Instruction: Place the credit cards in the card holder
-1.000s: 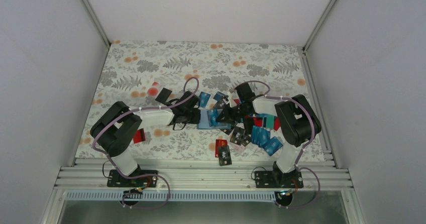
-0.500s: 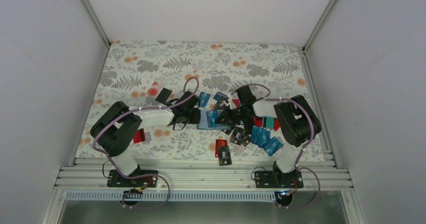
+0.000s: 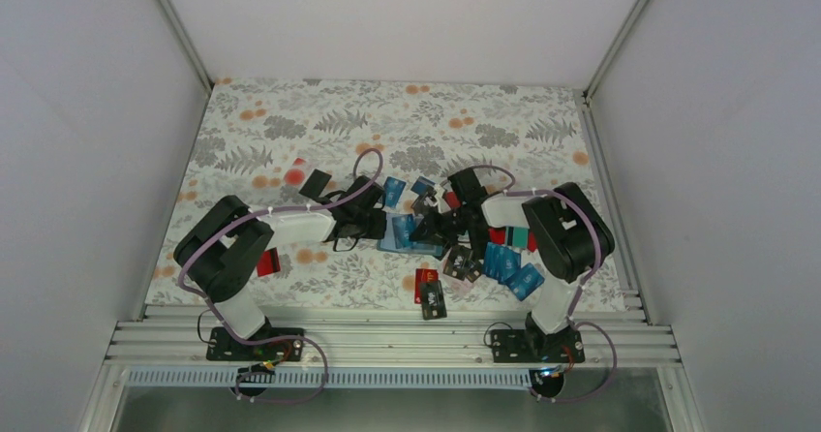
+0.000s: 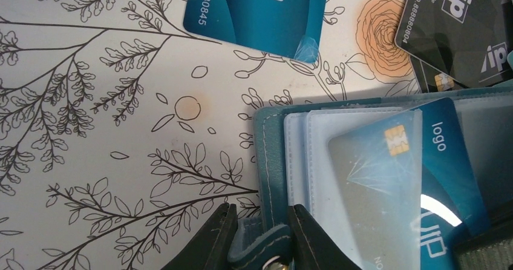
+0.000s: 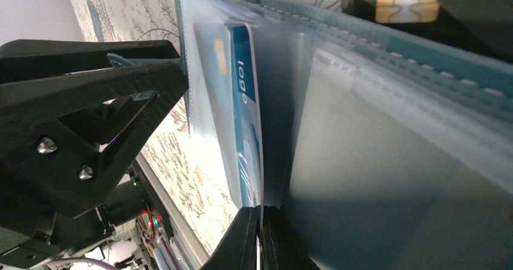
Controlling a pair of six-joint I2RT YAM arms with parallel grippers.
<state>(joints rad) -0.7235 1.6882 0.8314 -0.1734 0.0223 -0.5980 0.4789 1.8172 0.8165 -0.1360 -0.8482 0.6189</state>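
Teal-blue soft folding card holder (image 4: 266,155): left claw (image 4: 260,230) clamps its edge; right claw (image 5: 260,233) pinches thin blue credit card (image 5: 247,94).

Robot lab test cell: white panel walls (image 3: 87,112), aluminium rails (image 3: 387,340) carrying two bolted arms (image 3: 228,258), floral cloth (image 3: 387,112) spread as work surface.

surface (image 3: 290,122): you're looking at pale cloth printed with grey ferns and orange blossoms.
walls (image 3: 407,15): plain white panels close you in on three sides.
rails (image 3: 387,340): ribbed aluminium along your near edge.
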